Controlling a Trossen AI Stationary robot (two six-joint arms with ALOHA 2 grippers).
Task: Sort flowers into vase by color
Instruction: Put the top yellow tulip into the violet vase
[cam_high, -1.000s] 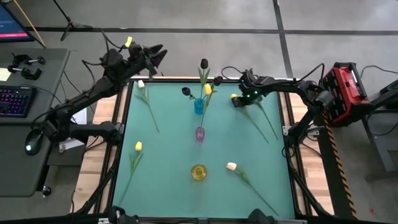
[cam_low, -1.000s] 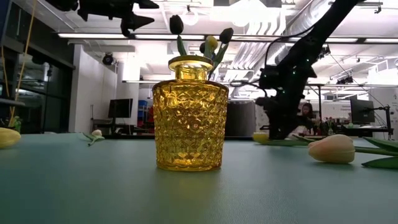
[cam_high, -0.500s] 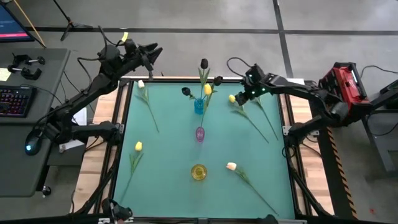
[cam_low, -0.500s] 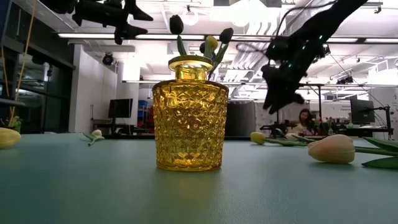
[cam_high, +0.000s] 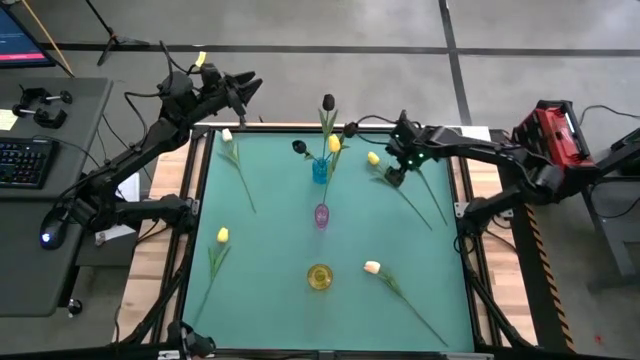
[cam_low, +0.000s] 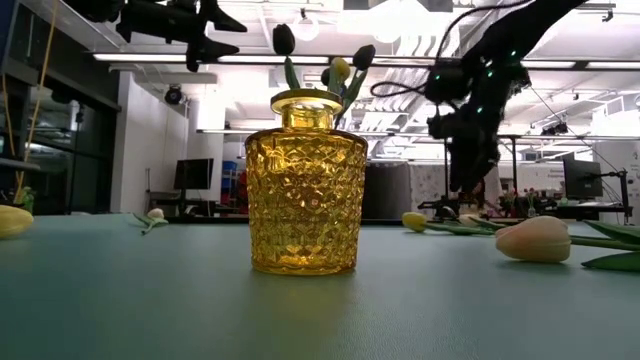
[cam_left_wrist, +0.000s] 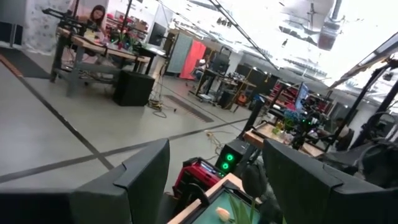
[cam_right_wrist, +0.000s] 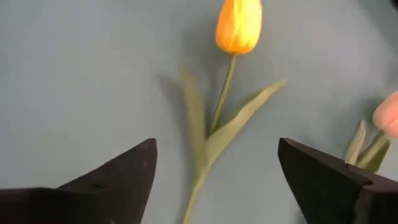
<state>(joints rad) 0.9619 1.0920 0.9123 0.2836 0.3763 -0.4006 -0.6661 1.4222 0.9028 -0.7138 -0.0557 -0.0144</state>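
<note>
Right gripper (cam_right_wrist: 214, 171), jaws apart, poised over yellow tulip (cam_right_wrist: 238, 26) lying on the bench (cam_high: 270, 250) to straddle its stem for pickup; left gripper (cam_high: 243, 88), jaws apart, parked beyond bench's far edge.

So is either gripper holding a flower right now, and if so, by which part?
Nothing is held. The right gripper hangs open over the yellow tulip lying on the table, its stem between the spread fingers. The left gripper is open and empty beyond the table's far edge.
</note>
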